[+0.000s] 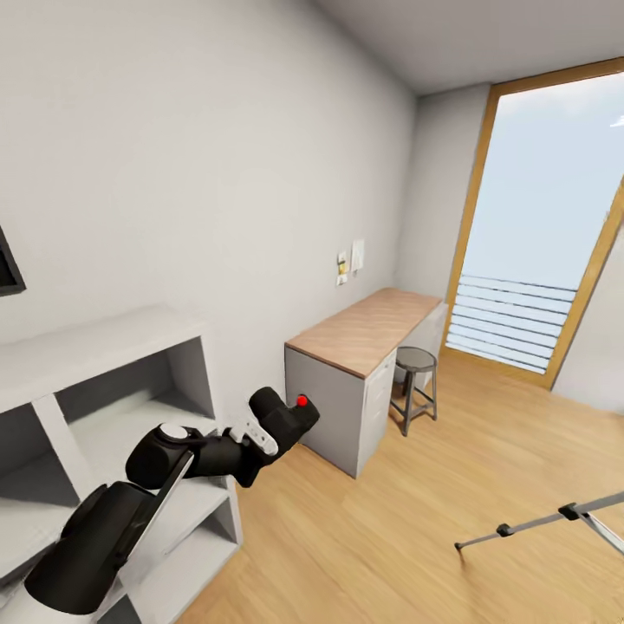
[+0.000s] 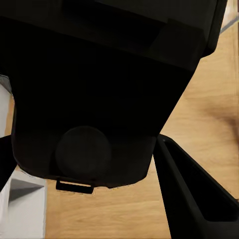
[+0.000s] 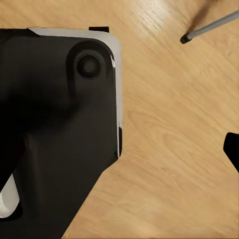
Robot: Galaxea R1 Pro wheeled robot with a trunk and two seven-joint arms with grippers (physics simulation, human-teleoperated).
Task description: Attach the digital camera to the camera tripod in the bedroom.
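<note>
**Camera in left grip, tripod leg at floor's edge**

Left gripper (image 1: 276, 431) clamped on small black boxy digital camera (image 1: 290, 420), red button up, held over light wood floor (image 1: 416, 503) beside grey wood-topped desk (image 1: 364, 364). Silver-grey metal tripod leg (image 1: 542, 523) with black foot resting on floor, well apart. Right gripper jaw state: cannot tell.

Left arm (image 1: 156, 485) bent, reaching forward; left gripper (image 1: 282, 423) clamped on digital camera (image 1: 290, 414), fingers (image 2: 194, 194) alongside.
</note>
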